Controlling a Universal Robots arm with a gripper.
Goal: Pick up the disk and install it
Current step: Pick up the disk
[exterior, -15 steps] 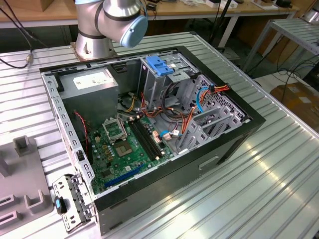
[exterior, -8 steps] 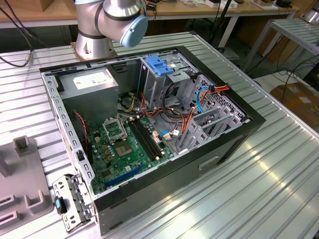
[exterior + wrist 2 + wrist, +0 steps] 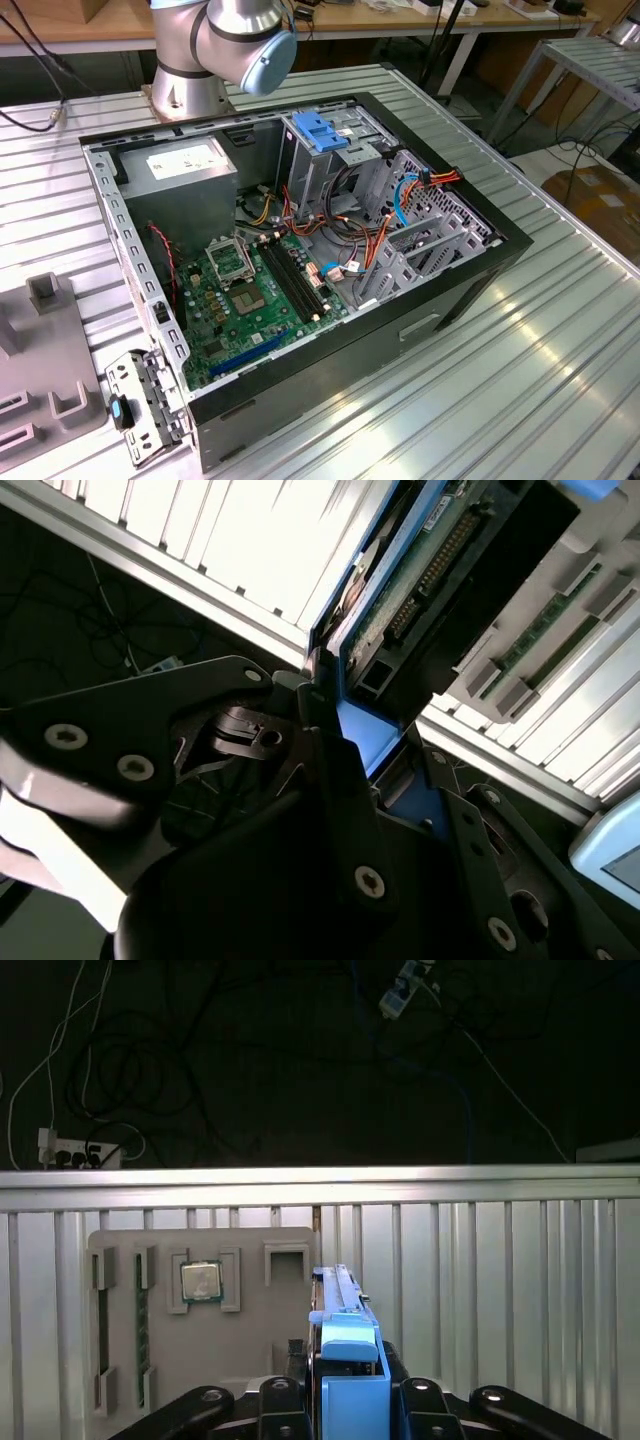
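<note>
Clamping disk [image 3: 345, 1345] edgewise in end effector [image 3: 350, 1408].

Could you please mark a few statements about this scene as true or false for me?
1. The tool grips the disk. True.
2. The computer case is closed. False: it is open, with the motherboard exposed.
3. A chip sits in the grey tray. True.
4. The disk lies flat in the grey tray. False: it stands on edge between the tool's fingers.
</note>
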